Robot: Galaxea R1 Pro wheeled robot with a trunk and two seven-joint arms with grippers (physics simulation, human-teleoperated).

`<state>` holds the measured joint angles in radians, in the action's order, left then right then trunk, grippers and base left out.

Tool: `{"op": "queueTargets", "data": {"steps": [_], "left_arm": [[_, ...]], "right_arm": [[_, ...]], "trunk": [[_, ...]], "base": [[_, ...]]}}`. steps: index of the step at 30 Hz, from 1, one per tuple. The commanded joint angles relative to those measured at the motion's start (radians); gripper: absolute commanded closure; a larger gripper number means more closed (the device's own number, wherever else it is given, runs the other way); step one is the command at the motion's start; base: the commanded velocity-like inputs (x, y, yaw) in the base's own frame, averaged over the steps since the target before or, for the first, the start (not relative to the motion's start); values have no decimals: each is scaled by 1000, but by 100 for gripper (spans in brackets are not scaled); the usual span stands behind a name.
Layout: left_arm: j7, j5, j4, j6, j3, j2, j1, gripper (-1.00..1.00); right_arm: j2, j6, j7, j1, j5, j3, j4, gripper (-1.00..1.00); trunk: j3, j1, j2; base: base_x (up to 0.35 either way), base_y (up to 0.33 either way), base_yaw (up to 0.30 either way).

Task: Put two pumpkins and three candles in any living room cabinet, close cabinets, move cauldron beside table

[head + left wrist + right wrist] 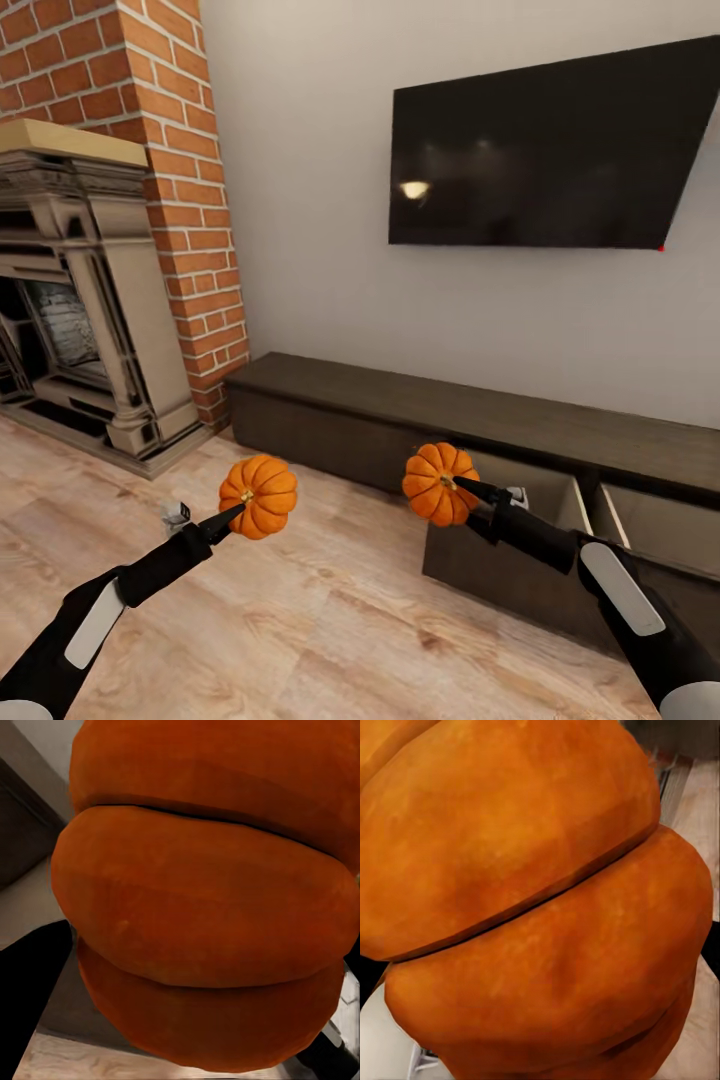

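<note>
head: both arms reach forward, left hand (238, 512) holding left pumpkin (259, 496) above the floor (300, 620), right hand (468, 490) holding right pumpkin (439, 484) just before the cabinet's (480, 420) open drawer (520, 550) | left wrist: left pumpkin (202, 900) close against the camera | right wrist: right pumpkin (532, 907) likewise

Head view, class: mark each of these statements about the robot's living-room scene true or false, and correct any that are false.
1. Each gripper holds a pumpkin. True: the left gripper holds the left pumpkin, the right gripper the right pumpkin.
2. Every drawer of the cabinet is shut. False: two drawers stand open at its right.
3. The television sits on the cabinet. False: it hangs on the wall above.
4. A brick fireplace stands left of the cabinet. True.
5. The pumpkins rest on the floor. False: both are held above it.
</note>
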<state>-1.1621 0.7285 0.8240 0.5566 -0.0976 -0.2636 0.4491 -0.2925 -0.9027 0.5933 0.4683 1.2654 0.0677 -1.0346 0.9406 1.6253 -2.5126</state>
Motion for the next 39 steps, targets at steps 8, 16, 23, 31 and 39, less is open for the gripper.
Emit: {"op": "queueTargets", "data": {"steps": [8,16,23,31,39], "left_arm": [[-1,6,1,11,0,1,0,100],[0,5,1,11,3,1,0,100],[1,5,1,11,5,1,0,100],[3,4,1,11,6,2,0,100],[4,3,1,10,7,3,0,100]], "right_arm": [[-1,-5,7,1,13,1,1,100],[0,-5,7,1,13,1,2,100],[-4,-5,7,1,13,1,3,100],[-5,-5,8,1,14,0,23,100],[-5,-5,8,1,14,0,29,100]], "trunk": [[-7,0,0],[-16,0,0],[-23,0,0],[-28,0,0],[-28,0,0]], "base": [[78,-288,-243],[117,-288,-243],[176,-288,-243],[183,-288,-163],[183,-288,-5]]}}
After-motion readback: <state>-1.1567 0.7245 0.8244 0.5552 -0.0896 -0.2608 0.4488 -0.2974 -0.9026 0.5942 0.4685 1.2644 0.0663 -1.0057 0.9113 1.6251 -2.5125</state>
